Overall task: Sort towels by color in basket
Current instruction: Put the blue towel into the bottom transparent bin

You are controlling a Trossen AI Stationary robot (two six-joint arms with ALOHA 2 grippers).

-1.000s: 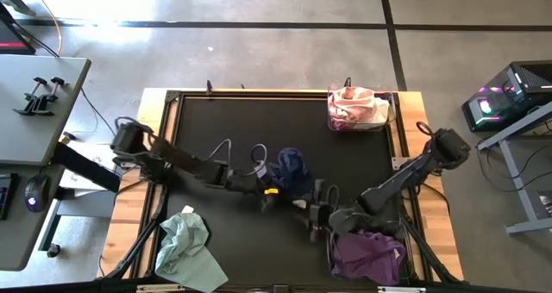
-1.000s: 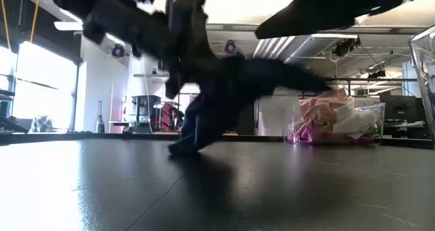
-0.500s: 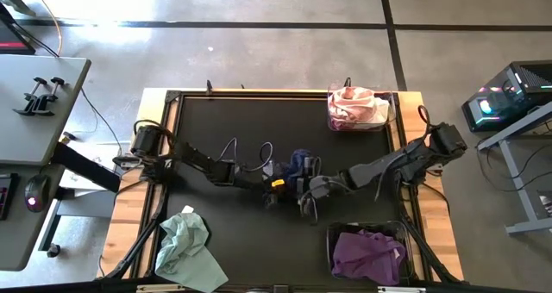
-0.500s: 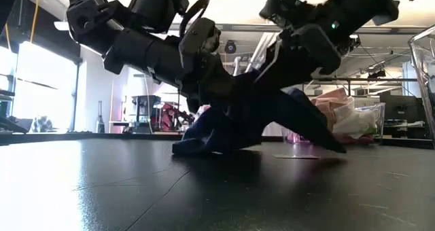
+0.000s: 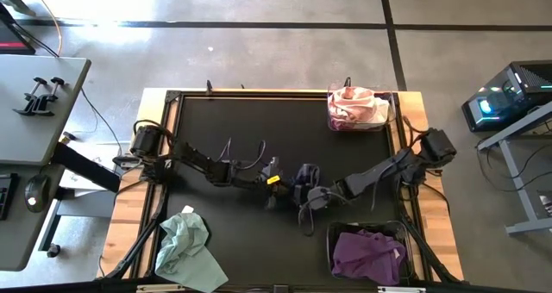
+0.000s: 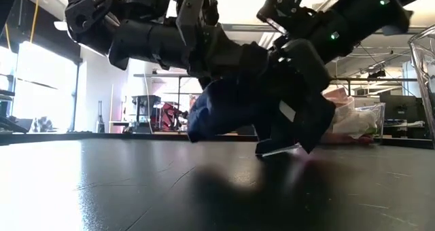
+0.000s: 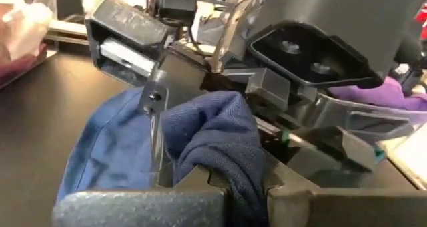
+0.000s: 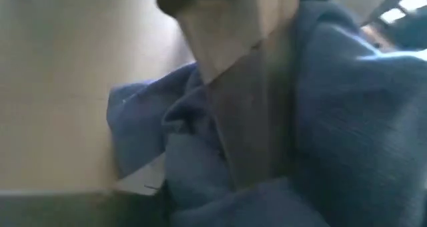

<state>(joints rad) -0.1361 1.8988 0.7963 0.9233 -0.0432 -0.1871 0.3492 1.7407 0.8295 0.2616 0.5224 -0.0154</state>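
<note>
A black table fills the middle of the high view. A clear basket of pink and white towels sits in its far right corner, another basket of purple towels at the near right edge, and pale mint towels lie at the near left. Both arms meet at the table's centre over a navy towel. The left gripper is clamped on a fold of it. The right gripper presses against it; whether its fingers are closed cannot be told.
</note>
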